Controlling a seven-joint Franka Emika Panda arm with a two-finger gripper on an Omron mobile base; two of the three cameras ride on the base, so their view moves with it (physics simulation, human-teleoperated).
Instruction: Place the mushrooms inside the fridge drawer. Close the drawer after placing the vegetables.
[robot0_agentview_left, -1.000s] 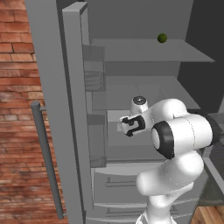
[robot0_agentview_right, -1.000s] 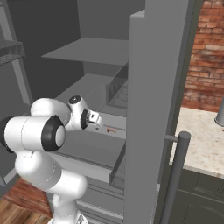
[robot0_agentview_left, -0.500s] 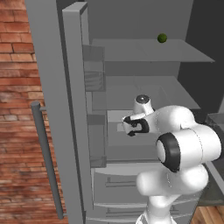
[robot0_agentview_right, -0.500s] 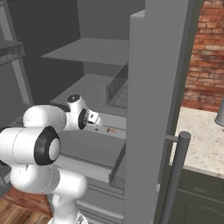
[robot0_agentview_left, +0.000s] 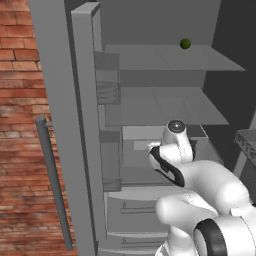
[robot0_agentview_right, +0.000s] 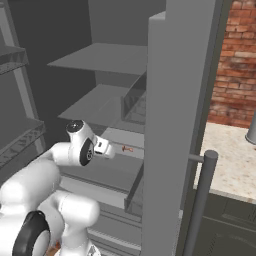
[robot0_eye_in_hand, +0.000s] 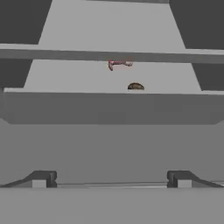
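The fridge drawer stands pulled out below the two flat shelves, its plain front toward the robot. In the hand view its front wall runs across the picture. Over its upper edge, on the pale drawer floor, lie both mushrooms. The reddish-brown one lies farther in and slightly to the left, tipped on its side. The olive-brown one sits nearer, just behind the front wall, with only its cap showing. The two are near each other but apart.

The right base view shows the reddish mushroom on the drawer floor just past the gripper. The gripper hovers at the drawer, fingers spread wide and empty.

A small green ball sits on the top shelf.
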